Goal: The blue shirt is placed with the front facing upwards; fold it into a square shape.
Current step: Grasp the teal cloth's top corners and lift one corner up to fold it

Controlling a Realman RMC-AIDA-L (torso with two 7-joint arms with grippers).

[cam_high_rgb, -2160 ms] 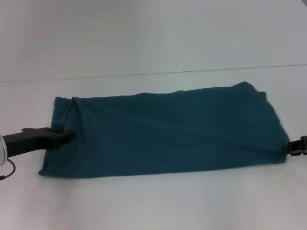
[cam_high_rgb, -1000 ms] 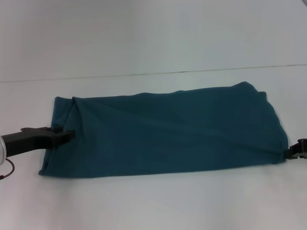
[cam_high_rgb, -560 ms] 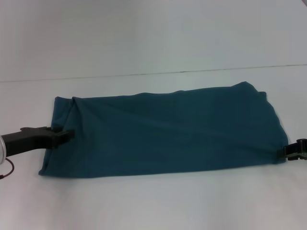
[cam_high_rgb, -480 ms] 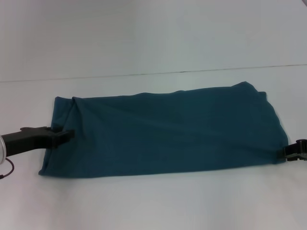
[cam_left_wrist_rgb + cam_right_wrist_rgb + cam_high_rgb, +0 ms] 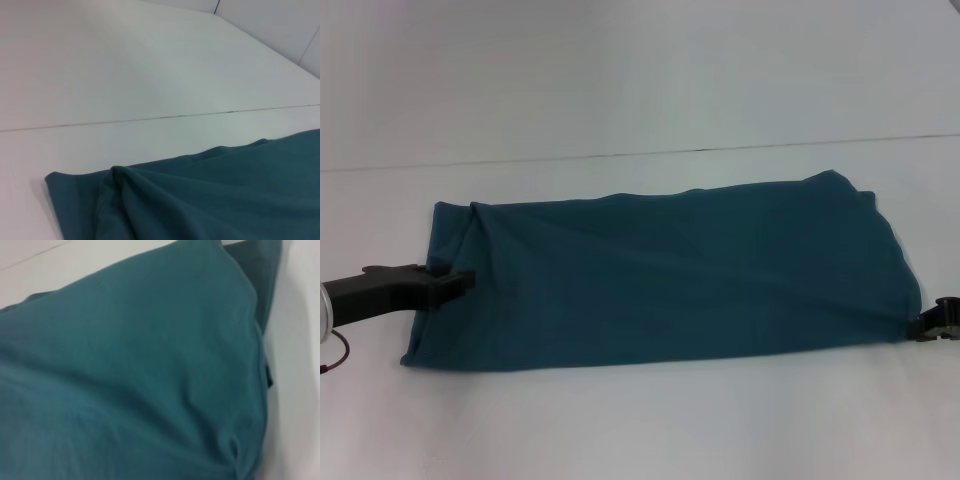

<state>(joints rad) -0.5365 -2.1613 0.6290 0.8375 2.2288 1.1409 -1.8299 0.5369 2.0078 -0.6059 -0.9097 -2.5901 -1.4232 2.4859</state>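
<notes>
My left gripper hovers part open over the soft, limp shirt's left edge; right gripper meets the right corner, grip unclear.

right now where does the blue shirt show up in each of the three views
Head view: the blue shirt lies as a long band across the middle, left gripper at one end, right gripper at the other.
Left wrist view: the shirt fills the lower part.
Right wrist view: the shirt fills nearly everything.
Shared landmark: the white table.
</notes>
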